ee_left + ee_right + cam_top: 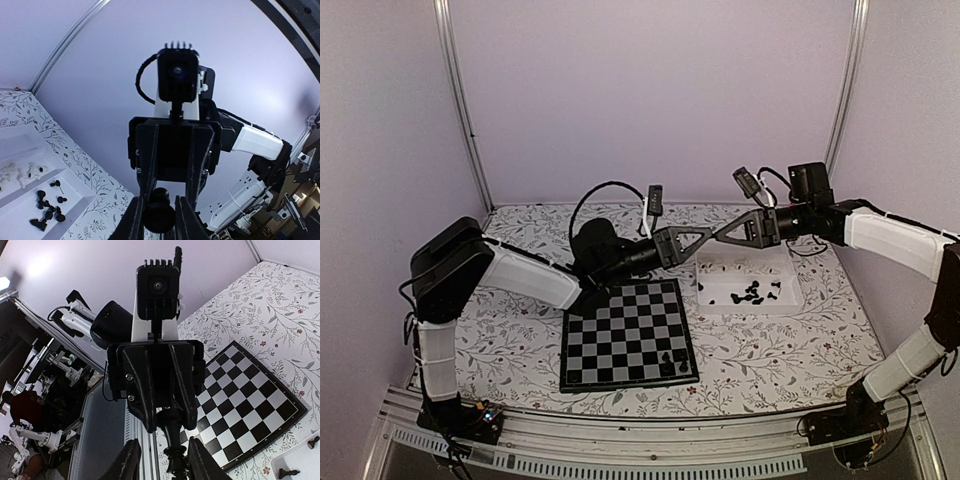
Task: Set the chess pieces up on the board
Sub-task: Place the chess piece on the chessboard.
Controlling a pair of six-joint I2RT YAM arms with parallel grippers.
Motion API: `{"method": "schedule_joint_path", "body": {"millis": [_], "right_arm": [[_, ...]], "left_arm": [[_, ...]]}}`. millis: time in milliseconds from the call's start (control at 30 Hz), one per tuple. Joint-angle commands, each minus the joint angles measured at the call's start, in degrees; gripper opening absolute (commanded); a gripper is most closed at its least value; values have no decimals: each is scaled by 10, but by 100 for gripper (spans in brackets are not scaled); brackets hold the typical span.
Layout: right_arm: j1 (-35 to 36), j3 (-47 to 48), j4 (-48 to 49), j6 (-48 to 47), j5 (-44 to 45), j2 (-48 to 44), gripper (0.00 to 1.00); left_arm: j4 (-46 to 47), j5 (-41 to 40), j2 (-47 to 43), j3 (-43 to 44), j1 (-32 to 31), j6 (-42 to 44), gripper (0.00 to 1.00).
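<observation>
Overhead: I see the board nearly bare, with only a couple of pieces at its 5 o'clock corner. Most chess pieces wait in the tray at its 3 o'clock.

Left wrist: my left gripper has its fingers clamped on one black piece in mid-air.

Right wrist: the right gripper has its fingers flanking that piece, but I cannot tell whether they bite.

Floral-patterned table, the board beside a white tray on it.

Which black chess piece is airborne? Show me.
The black chess piece in the left gripper; the others sit in the white tray or on the checked chessboard.
</observation>
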Motion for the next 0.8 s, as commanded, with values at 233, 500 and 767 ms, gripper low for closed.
{"method": "schedule_joint_path", "body": {"millis": [233, 500, 767], "right_arm": [[4, 11, -16, -28, 38, -9, 5], [36, 99, -193, -229, 204, -9, 4], [169, 170, -306, -382, 391, 45, 4]], "left_arm": [[-52, -14, -13, 6, 0, 38, 33], [-352, -102, -202, -72, 21, 232, 52], [-668, -196, -336, -70, 109, 363, 59]]}}
